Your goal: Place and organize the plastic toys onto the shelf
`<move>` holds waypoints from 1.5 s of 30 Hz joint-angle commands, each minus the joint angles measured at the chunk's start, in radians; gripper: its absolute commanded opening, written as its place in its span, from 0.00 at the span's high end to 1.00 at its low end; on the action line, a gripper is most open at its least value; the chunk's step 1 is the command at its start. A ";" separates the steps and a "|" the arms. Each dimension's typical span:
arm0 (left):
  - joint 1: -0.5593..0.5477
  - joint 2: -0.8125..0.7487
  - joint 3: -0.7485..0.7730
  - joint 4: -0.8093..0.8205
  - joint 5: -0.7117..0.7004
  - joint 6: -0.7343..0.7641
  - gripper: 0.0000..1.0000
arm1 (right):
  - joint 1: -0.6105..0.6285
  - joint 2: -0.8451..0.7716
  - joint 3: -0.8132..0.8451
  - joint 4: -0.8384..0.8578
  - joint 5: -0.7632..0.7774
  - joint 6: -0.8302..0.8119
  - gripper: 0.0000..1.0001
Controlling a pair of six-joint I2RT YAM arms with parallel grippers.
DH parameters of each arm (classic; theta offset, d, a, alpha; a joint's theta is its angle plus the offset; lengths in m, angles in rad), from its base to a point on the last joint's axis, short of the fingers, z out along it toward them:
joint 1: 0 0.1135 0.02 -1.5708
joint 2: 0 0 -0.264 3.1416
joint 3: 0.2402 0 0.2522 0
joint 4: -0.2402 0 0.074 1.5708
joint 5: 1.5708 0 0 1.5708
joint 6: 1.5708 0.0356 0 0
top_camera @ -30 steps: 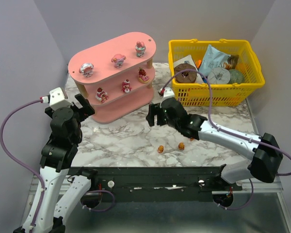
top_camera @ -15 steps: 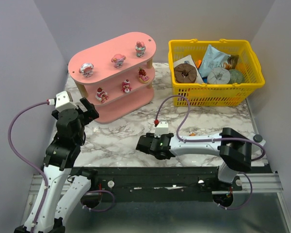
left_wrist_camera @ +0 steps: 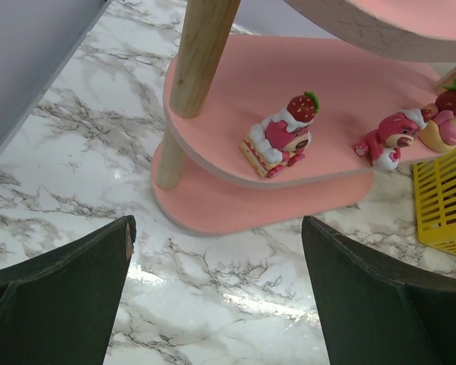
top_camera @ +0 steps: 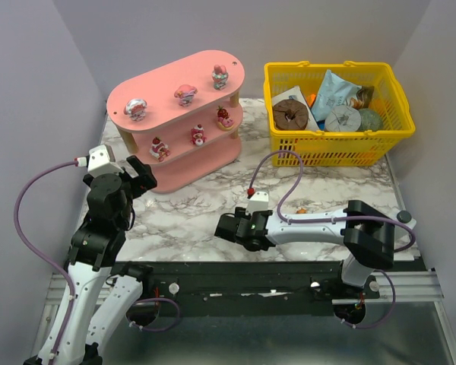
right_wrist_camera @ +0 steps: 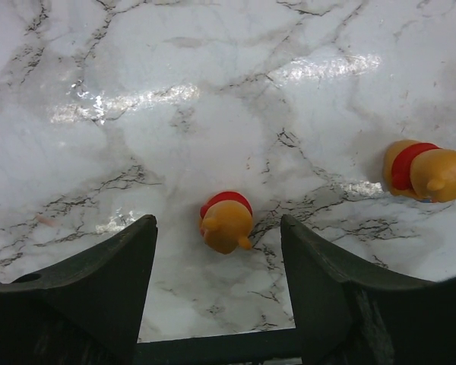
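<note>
Six pink toys stand on the shelf in the top view, three on the upper board and three on the middle one. The right hand lies low over the worktop near its front edge. The left hand waits just beside the shelf's near end, jaws wide and holding nothing. The yellow basket sits well apart.

From the left wrist, the left hand frames the lower boards. A strawberry-topped toy stands close to the middle board's rim, so any placing there should steer clear of it.

From the right wrist, the right hand straddles an orange toy lying on the marble. Its jaws are partly spread with a gap on each side, gripping nothing yet. A second orange toy lies off to the right. To pick well, I judge the hand should keep the toy centred, sit low enough for the pads to meet its widest part, and close gently (a small rounded figure could squirt out).

Against the top view a second ago, the right arm no longer reaches toward the gap between shelf and basket. It has folded down over the two orange toys that then lay in plain sight. The left arm has shifted only slightly.
</note>
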 commanded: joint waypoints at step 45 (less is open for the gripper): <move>-0.001 0.038 -0.001 -0.001 -0.029 0.024 0.01 | -0.271 0.207 0.080 0.649 -0.627 -1.134 0.75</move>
